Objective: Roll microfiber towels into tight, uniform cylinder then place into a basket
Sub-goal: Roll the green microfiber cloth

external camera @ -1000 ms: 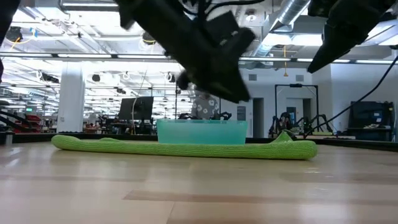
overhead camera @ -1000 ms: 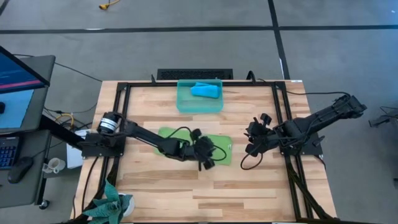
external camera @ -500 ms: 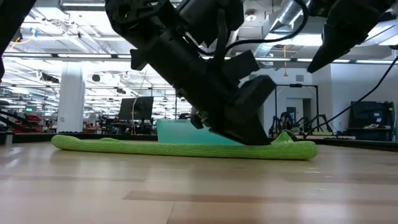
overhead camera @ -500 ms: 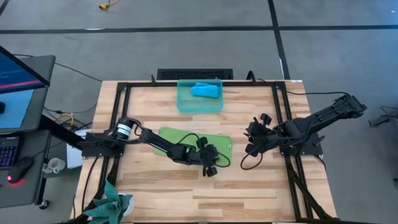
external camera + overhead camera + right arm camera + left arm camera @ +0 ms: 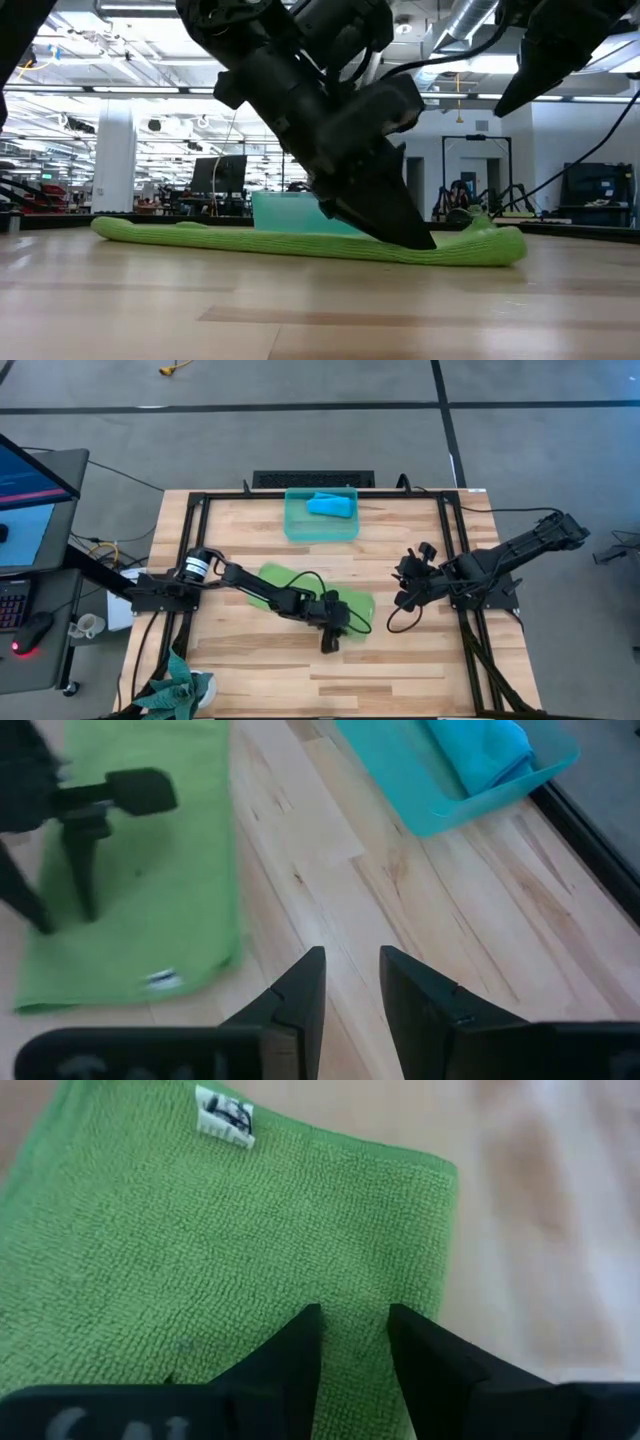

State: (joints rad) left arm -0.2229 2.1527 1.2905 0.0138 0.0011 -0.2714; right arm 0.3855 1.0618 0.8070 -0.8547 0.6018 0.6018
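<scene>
Lime green towel [image 5: 310,592] lies flat mid-table in the high view, bare wood open on every side of it; the teal basket [image 5: 321,528] sits near the far edge with the blue towel [image 5: 330,506] inside. The left gripper [image 5: 331,643] presses down at the green towel's near edge, its arm covering much of the cloth. The right gripper [image 5: 404,596] hangs over bare wood, well apart from the towel.

Low view: the left gripper's tip [image 5: 415,240] meets the towel, and the arm hides the right part of the basket.

Left wrist view: fingers [image 5: 295,1355] stand a little apart, tips on the cloth, nothing pinched between them that I can see.

Right wrist view: fingers [image 5: 300,988] a little apart, empty, above wood.
</scene>
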